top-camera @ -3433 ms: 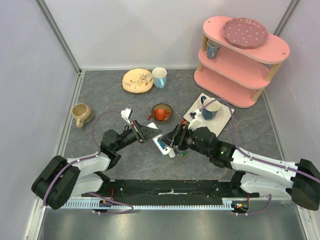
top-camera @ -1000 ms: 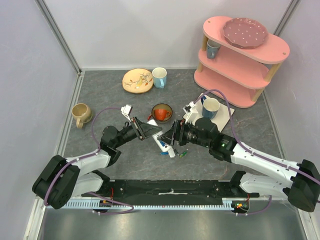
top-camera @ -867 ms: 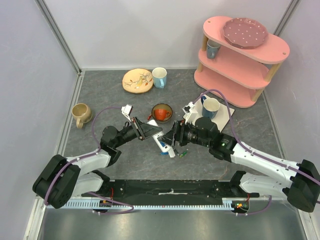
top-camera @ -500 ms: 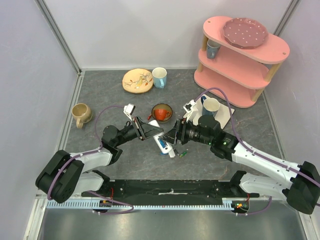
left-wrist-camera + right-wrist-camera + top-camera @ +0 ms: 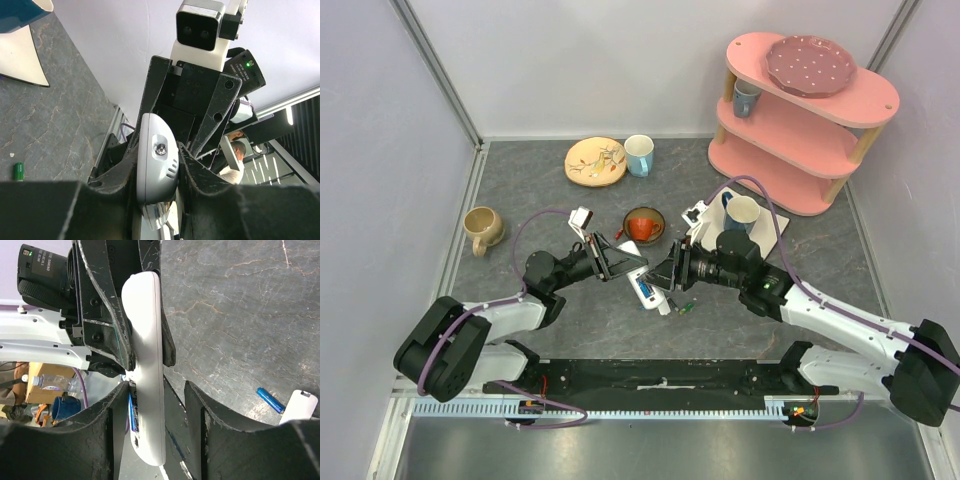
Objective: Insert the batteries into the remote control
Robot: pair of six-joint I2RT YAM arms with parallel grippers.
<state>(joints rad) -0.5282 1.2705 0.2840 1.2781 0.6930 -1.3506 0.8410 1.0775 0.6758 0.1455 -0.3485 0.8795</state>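
Note:
My left gripper (image 5: 621, 262) is shut on the far end of the white remote control (image 5: 642, 287) and holds it tilted above the table. In the left wrist view the remote control (image 5: 156, 161) sits clamped between both pads. My right gripper (image 5: 160, 440) straddles the near end of the remote control (image 5: 148, 365): its left finger (image 5: 107, 435) lies against the side where a blue battery (image 5: 131, 412) shows in the open bay, and its right finger (image 5: 220, 435) stands apart. A loose blue battery (image 5: 270, 400), a green battery (image 5: 686, 308) and a white cover piece (image 5: 301, 405) lie on the table below.
A dark bowl with a red cup inside (image 5: 643, 226) sits just behind the grippers. A blue cup (image 5: 738, 215) stands on a white mat to the right. A beige mug (image 5: 482, 228) is at the left. A plate (image 5: 595, 160), a light blue cup (image 5: 639, 155) and a pink shelf (image 5: 800, 110) stand at the back.
The right gripper's jaws have narrowed around the remote's near end. Both arms have shifted slightly away from the bases, the remote still in the left gripper.

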